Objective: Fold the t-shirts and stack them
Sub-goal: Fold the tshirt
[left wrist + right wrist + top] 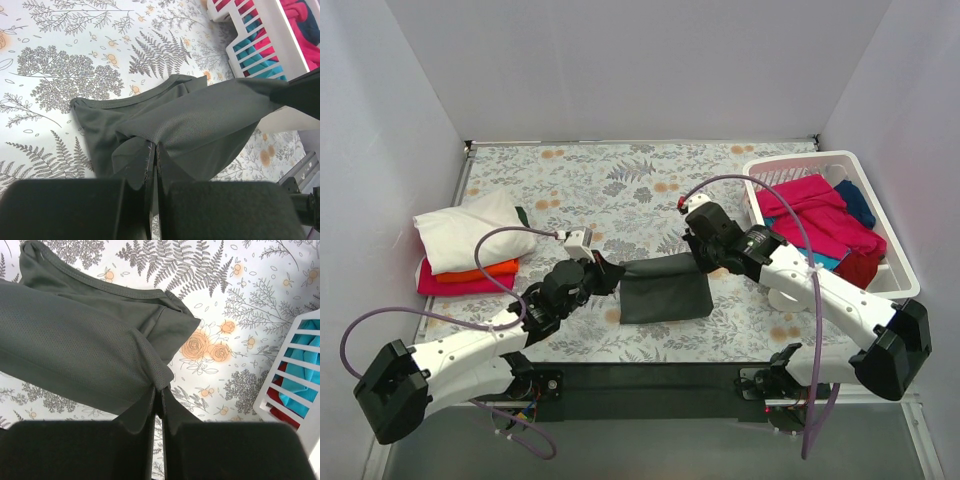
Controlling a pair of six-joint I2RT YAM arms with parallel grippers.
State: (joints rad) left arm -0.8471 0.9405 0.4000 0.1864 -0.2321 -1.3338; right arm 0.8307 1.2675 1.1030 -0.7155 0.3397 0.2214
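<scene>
A dark grey t-shirt lies partly folded in the middle of the table, its far edge lifted between both grippers. My left gripper is shut on its left corner; in the left wrist view the cloth is pinched at the gripper. My right gripper is shut on the right corner; in the right wrist view the cloth is pinched at the gripper. A stack of folded shirts sits at the left: white on orange on magenta.
A white slatted basket stands at the right with magenta, navy, teal and maroon shirts inside. It shows in the left wrist view and the right wrist view. The table has a floral cloth.
</scene>
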